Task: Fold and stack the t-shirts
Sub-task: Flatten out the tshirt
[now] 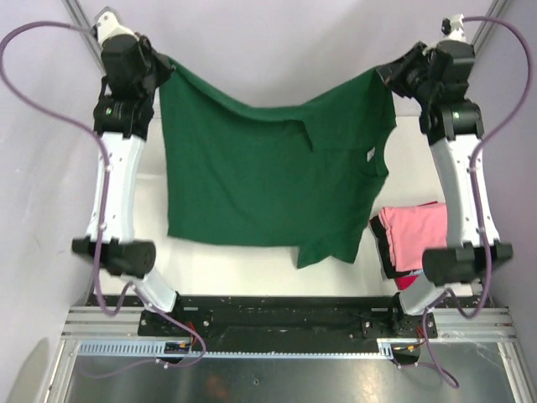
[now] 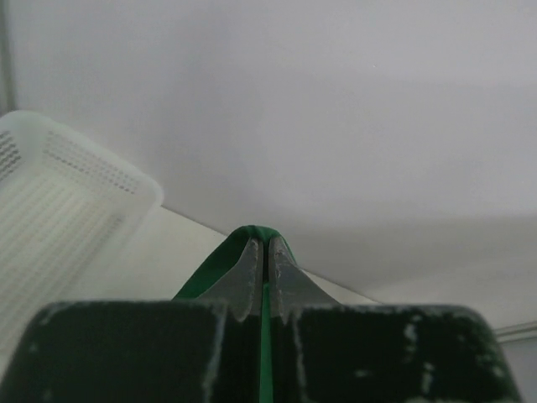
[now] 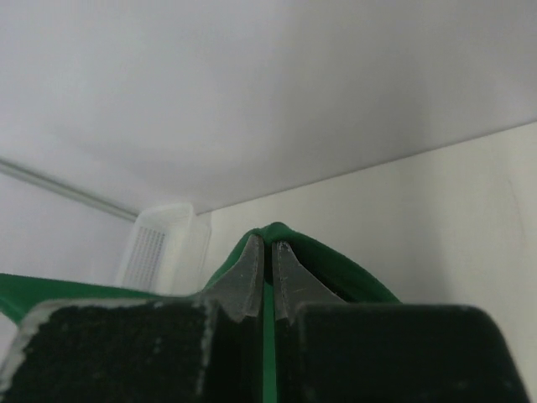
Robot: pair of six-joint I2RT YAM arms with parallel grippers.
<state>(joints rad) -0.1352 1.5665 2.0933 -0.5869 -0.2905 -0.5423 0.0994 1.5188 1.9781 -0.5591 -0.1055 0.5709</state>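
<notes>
Left gripper [image 2: 267, 245] and right gripper [image 3: 268, 245] each pinch tight a top corner of the dark green t-shirt [image 1: 268, 176], which hangs spread between them over the table [image 1: 407, 164]. Its small white neck label [image 1: 370, 154] is too small to read. A folded pink t-shirt [image 1: 417, 231] lies near right.

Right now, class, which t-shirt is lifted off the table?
The dark green t-shirt, hanging spread between the two pairs of shut jaws; the pink t-shirt lies folded on the right.

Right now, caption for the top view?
A dark green t-shirt hangs stretched between left hand and right hand; folded pink t-shirt nearby.
</notes>
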